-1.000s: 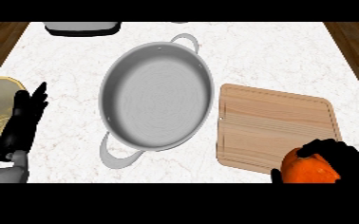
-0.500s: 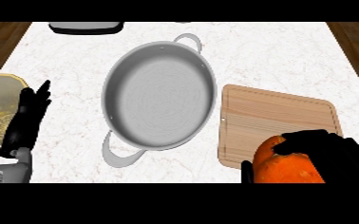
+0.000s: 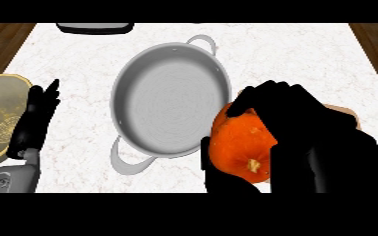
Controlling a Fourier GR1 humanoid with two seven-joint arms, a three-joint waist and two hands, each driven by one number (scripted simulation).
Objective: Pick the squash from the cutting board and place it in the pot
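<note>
Squash point(image 3: 238, 142), smooth, orange and rounded, is clasped in the right hand's point(image 3: 306, 130) curled fingers just beside the round grey metal pot's point(image 3: 170, 105) right rim; its long axis runs roughly up-down, stem scar toward the lower edge; the left hand point(image 3: 37, 117) rests open-fingered at the left.

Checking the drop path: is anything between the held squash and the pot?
Nothing visible. The squash, held by the right hand, is at the right rim of the pot; its inside is bare. The left hand rests open at the left edge, off that path.

counter point(image 3: 74, 55): white marble | dark tray point(image 3: 94, 28): top edge | yellowish plate point(image 3: 11, 105): left edge
</note>
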